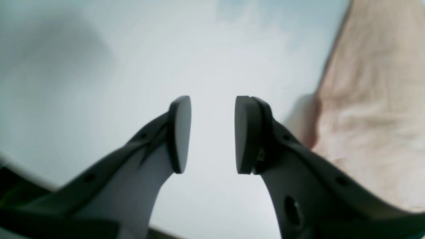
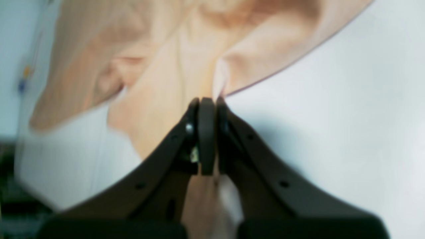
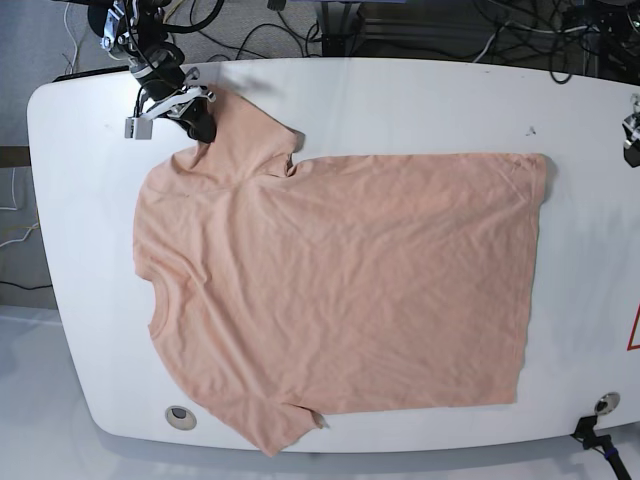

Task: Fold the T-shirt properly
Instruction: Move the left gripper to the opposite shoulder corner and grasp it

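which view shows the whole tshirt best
The base view: the T-shirt lies spread flat on the white table, both sleeves visible. The right wrist view shows only blurred folds at the right gripper, shut on the fabric. The left wrist view catches one edge beside the open left gripper.

t-shirt (image 3: pixel 340 290): soft matt cloth, creased. table (image 3: pixel 400 100): smooth white, slight sheen. pincer pads (image 1: pixel 181 132): matt black plastic.

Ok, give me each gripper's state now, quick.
Left gripper: open, holding nothing.
Right gripper: closed on the T-shirt at a sleeve.
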